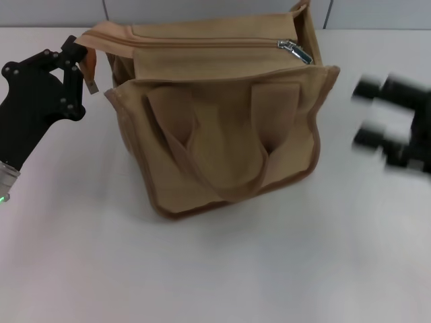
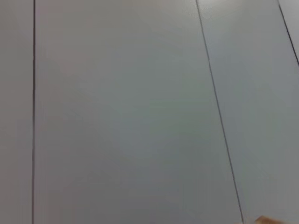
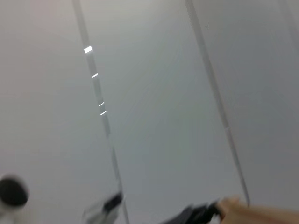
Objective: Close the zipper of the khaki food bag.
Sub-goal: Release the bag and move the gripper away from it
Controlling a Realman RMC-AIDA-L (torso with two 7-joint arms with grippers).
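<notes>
The khaki food bag (image 1: 222,134) stands in the middle of the white table, one looped handle lying down over the front. Along the top panel runs the zipper (image 1: 202,42), with the silver pull tab (image 1: 294,50) at the bag's right end. My left gripper (image 1: 82,64) is at the bag's top left corner, shut on a brown fabric tab at that end of the zip. To the right of the bag, clear of it, hangs my right gripper (image 1: 369,112), blurred, its two fingers apart and nothing between them. A sliver of tan bag (image 3: 254,213) shows in the right wrist view.
The white table (image 1: 215,269) stretches out in front of and beside the bag. Grey wall panels (image 2: 140,112) stand behind it and fill both wrist views.
</notes>
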